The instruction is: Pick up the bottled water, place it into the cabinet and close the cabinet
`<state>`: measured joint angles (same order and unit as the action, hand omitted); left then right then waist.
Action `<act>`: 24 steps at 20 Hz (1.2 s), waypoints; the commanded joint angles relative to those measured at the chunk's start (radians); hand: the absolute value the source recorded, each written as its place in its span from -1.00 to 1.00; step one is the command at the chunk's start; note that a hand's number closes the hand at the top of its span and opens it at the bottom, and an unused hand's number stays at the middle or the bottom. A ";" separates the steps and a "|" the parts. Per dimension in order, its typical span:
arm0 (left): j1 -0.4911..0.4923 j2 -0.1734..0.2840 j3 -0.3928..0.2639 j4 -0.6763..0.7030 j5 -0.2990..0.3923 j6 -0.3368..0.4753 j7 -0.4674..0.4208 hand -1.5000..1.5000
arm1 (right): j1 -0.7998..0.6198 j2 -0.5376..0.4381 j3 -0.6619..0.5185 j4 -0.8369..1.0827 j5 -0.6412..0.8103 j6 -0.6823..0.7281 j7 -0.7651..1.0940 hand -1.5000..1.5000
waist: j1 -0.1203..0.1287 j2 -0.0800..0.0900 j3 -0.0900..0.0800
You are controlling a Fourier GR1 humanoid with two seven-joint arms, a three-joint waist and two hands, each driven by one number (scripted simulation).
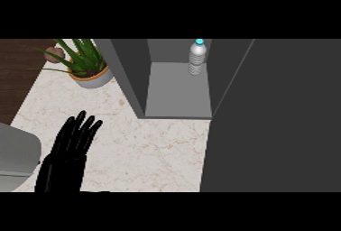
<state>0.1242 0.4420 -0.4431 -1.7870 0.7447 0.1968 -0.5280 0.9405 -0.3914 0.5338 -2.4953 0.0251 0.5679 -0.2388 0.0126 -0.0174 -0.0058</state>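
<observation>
Pale marble-look bench [146,149] with thin brownish veins, lit pretty evenly. Dark wood floor [16,76] runs along the left edge. A spiky green plant [83,58] sits in a tan-rimmed pale grey pot [93,80] at the back left, with a brownish lump just behind it.

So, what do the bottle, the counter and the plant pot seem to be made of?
Bottle: probably clear plastic, since it looks see-through with ribbed sides and a light blue cap.
Counter: looks like polished marble or similar stone, cream with thin reddish veins.
Pot: perhaps glazed ceramic, smooth, pale grey with a tan rim; the look leaves this open.
</observation>
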 commanded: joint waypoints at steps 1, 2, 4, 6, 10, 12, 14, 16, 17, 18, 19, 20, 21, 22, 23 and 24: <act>0.089 0.065 0.048 -0.049 0.053 -0.069 -0.007 -1.00 | -0.041 -0.051 0.125 -0.184 0.185 0.040 0.087 1.00 | 0.009 -0.003 -0.003; 0.080 0.069 0.079 -0.050 0.080 -0.066 0.004 -1.00 | -0.077 -0.051 0.134 -0.166 0.203 0.037 0.099 1.00 | 0.017 -0.005 -0.005; 0.110 0.081 0.093 -0.058 0.083 -0.090 -0.021 -1.00 | -0.089 -0.075 0.152 -0.177 0.200 0.034 0.139 1.00 | 0.026 -0.005 -0.008; 0.132 0.122 0.113 -0.087 0.105 -0.104 0.008 -1.00 | -0.127 -0.079 0.170 -0.172 0.189 0.033 0.140 1.00 | 0.040 -0.009 -0.008; 0.175 0.155 0.138 -0.117 0.124 -0.152 -0.002 -1.00 | -0.131 -0.028 0.268 -0.131 0.137 -0.036 0.195 1.00 | 0.049 0.001 -0.008; 0.189 0.170 0.158 -0.102 0.139 -0.181 -0.007 -1.00 | -0.149 0.006 0.302 -0.100 0.083 -0.062 0.198 1.00 | 0.069 0.012 -0.010; 0.193 0.210 0.201 -0.122 0.175 -0.203 0.017 -1.00 | -0.149 0.029 0.333 -0.087 0.051 -0.080 0.192 1.00 | 0.071 0.013 -0.007; 0.210 0.205 0.185 -0.130 0.173 -0.223 0.009 -1.00 | -0.199 0.045 0.339 -0.055 0.036 -0.080 0.203 1.00 | 0.095 0.023 -0.006; 0.212 0.212 0.201 -0.102 0.176 -0.245 -0.003 -1.00 | -0.193 0.040 0.339 -0.084 0.028 -0.085 0.213 1.00 | 0.092 0.024 -0.010; 0.234 0.216 0.186 -0.161 0.174 -0.241 0.003 -1.00 | -0.197 0.029 0.337 -0.069 0.031 -0.080 0.224 1.00 | 0.114 0.017 -0.007; 0.213 0.224 0.203 -0.122 0.176 -0.260 0.000 -1.00 | -0.217 0.028 0.335 -0.064 0.023 -0.075 0.232 1.00 | 0.110 0.029 -0.010; 0.219 0.234 0.203 -0.125 0.170 -0.268 0.002 -1.00 | -0.224 0.025 0.334 -0.067 0.020 -0.076 0.242 1.00 | 0.114 0.029 -0.010; 0.230 0.246 0.227 -0.133 0.180 -0.277 -0.005 -1.00 | -0.238 0.031 0.314 -0.057 0.012 -0.086 0.252 1.00 | 0.137 0.032 -0.010; 0.235 0.243 0.218 -0.114 0.181 -0.296 -0.007 -1.00 | -0.240 0.021 0.322 -0.067 0.015 -0.082 0.265 1.00 | 0.127 0.032 -0.012; 0.227 0.248 0.238 -0.111 0.196 -0.299 -0.006 -1.00 | -0.261 0.030 0.321 -0.046 0.013 -0.084 0.272 1.00 | 0.127 0.035 -0.010; 0.229 0.255 0.235 -0.121 0.200 -0.310 -0.001 -1.00 | -0.282 0.032 0.299 -0.041 0.012 -0.087 0.270 1.00 | 0.146 0.039 -0.012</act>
<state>0.3458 0.6752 -0.2290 -1.9069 0.9255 -0.0763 -0.5302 0.7372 -0.4022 0.6379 -2.4908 0.0148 0.4491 -0.0694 0.1326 0.0124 -0.0160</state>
